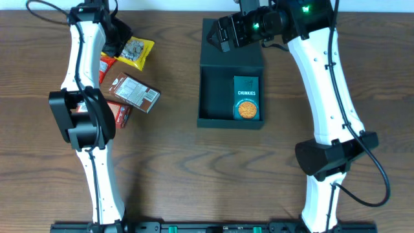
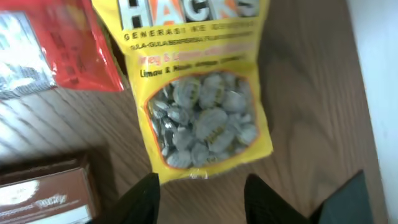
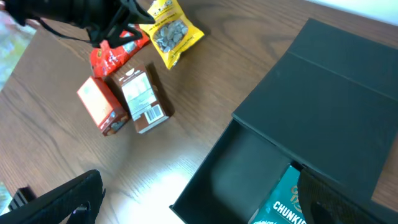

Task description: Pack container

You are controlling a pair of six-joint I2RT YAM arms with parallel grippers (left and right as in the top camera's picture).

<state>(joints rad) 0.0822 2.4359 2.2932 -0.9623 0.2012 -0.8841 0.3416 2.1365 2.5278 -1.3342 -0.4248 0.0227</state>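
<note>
The container point(image 1: 217, 94) is a dark square box at the table's middle, with its flap lid point(image 1: 231, 52) lying open behind it. A teal Chunkies carton point(image 1: 246, 98) lies inside at the right. My right gripper point(image 1: 223, 32) hovers open and empty over the lid; its wrist view shows the container point(image 3: 242, 162), the lid point(image 3: 336, 87) and the Chunkies carton point(image 3: 280, 205) between its wide-apart fingers point(image 3: 205, 205). My left gripper point(image 1: 121, 44) is open and empty, just beside a yellow Hacks candy bag point(image 1: 137, 53). In the left wrist view the fingers point(image 2: 202, 199) frame the bag's lower edge point(image 2: 202, 112).
Left of the container lie a brown carton point(image 1: 134, 92), a red carton point(image 1: 121, 115) and a red pack point(image 1: 105, 65). They also show in the right wrist view: the brown carton point(image 3: 142, 96), the red carton point(image 3: 99, 106), the red pack point(image 3: 115, 53), the yellow bag point(image 3: 172, 34).
</note>
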